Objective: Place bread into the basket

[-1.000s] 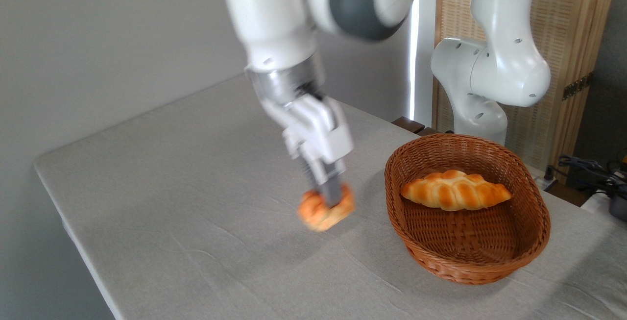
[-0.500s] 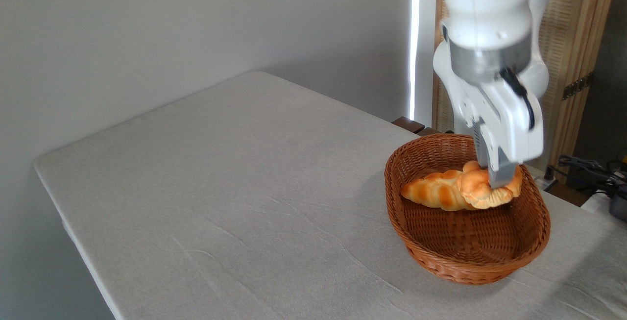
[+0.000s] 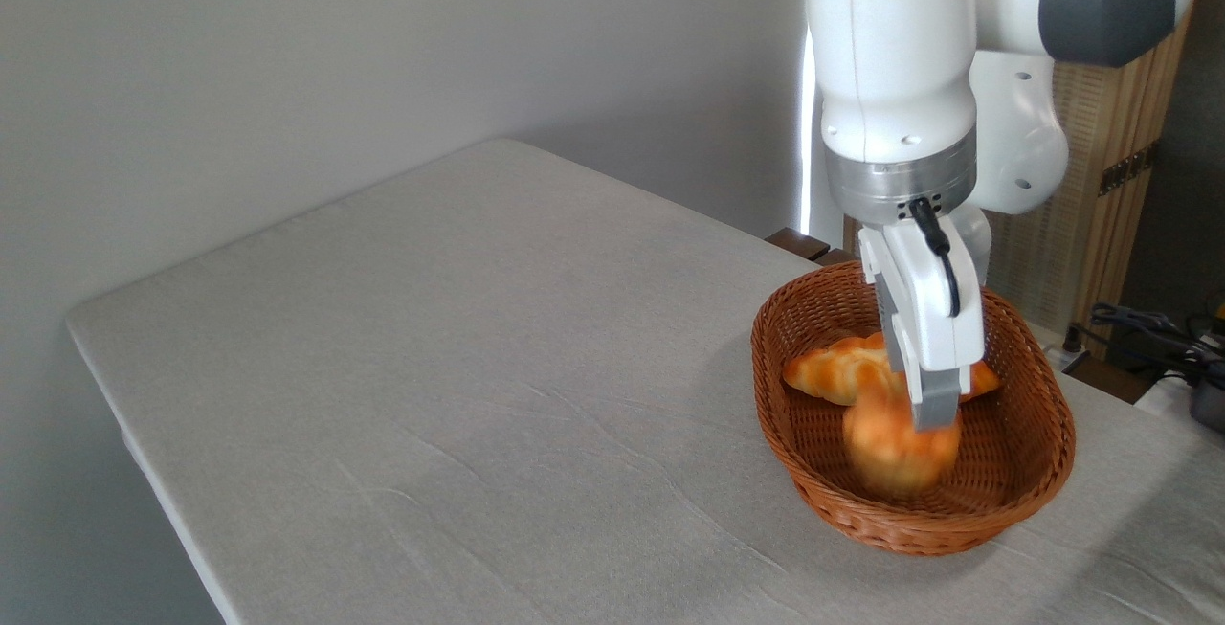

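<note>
The bread [image 3: 895,453], a small golden-orange bun, shows blurred inside the front half of the brown wicker basket [image 3: 1038,472], low over its floor. My gripper [image 3: 934,419] hangs straight down over the basket and is sharp in the picture, with its fingertips at the bun's upper right edge. I see the fingers edge-on, so the gap between them is hidden. The bun looks loose from them, dropping.
A long braided golden loaf [image 3: 837,368] lies across the back of the basket, partly behind my gripper. The basket sits near the right end of the grey-clothed table [image 3: 431,367]. Cables [image 3: 1148,328] and a wooden screen [image 3: 1110,156] stand behind on the right.
My gripper carried the bun from the table's middle to the right, over the basket, then came towards the basket's front. The bun now sits lower and blurred beneath the fingertips.
</note>
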